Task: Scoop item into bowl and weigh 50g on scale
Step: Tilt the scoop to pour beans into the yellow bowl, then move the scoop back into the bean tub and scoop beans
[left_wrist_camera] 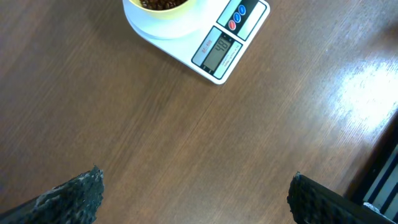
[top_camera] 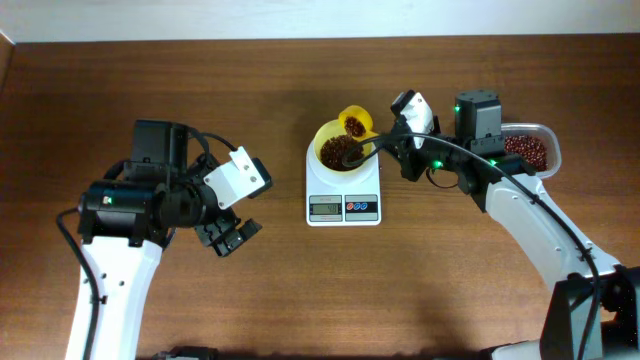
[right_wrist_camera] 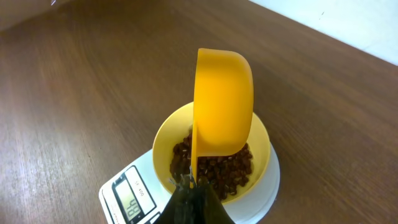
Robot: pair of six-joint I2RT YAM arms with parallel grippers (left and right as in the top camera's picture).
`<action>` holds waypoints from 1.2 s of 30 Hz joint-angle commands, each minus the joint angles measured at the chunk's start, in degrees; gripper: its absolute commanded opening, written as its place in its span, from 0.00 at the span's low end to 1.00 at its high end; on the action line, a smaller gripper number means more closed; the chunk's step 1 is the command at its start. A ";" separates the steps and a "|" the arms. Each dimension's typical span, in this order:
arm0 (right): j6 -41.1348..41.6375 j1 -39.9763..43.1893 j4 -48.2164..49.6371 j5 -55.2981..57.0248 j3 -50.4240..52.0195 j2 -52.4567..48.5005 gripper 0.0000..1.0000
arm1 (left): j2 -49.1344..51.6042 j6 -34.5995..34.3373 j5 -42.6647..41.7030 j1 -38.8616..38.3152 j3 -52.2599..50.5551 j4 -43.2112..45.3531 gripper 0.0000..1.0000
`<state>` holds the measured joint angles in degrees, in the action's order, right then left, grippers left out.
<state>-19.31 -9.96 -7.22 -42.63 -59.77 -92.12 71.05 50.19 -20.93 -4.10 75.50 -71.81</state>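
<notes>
A pale yellow bowl (top_camera: 325, 142) (right_wrist_camera: 163, 140) stands on the white scale (top_camera: 343, 195) (right_wrist_camera: 270, 186), with dark red-brown beans (right_wrist_camera: 224, 169) inside it. My right gripper (top_camera: 383, 146) (right_wrist_camera: 193, 186) is shut on the handle of a yellow scoop (top_camera: 354, 123) (right_wrist_camera: 222, 106). The scoop is tipped on its side above the bowl's far rim, and the overhead view shows beans in it. My left gripper (top_camera: 228, 235) (left_wrist_camera: 196, 186) stands open over bare table to the left of the scale, holding nothing. Its view takes in the scale's display (left_wrist_camera: 217, 53) and the bowl's edge (left_wrist_camera: 163, 11).
A clear plastic container (top_camera: 527, 148) with more beans sits at the right, behind my right arm. The scale's display and buttons (top_camera: 343, 208) face the table's front edge. Brown wooden table surrounds everything.
</notes>
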 commanded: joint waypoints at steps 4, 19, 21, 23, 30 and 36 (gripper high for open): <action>4.35 -0.63 0.61 1.09 -0.20 -0.15 0.04 | 0.24 1.07 -0.02 0.26 -0.46 -0.07 0.99; 21.77 -0.63 0.66 -1.92 -0.20 -0.15 0.04 | 0.24 1.09 -0.02 0.26 -0.48 -0.07 0.99; 21.77 -0.63 0.68 -3.28 -0.20 -0.15 0.04 | 0.24 1.09 -0.04 0.26 -0.48 -0.07 0.99; 23.89 -0.55 1.22 -3.32 -0.20 -0.13 0.04 | 0.24 1.09 -0.02 0.26 -0.48 -0.07 0.99; 27.78 -0.04 5.62 -3.65 -0.20 -0.13 0.04 | 0.24 1.09 -0.02 0.26 -0.48 -0.07 0.99; 27.78 7.39 5.57 -3.67 -0.20 -0.13 0.04 | 0.24 1.09 -0.04 0.26 -0.46 -0.07 0.99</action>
<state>8.34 -5.58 -1.87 -45.39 -59.72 -92.12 71.05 50.19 -20.93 -4.10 75.48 -71.81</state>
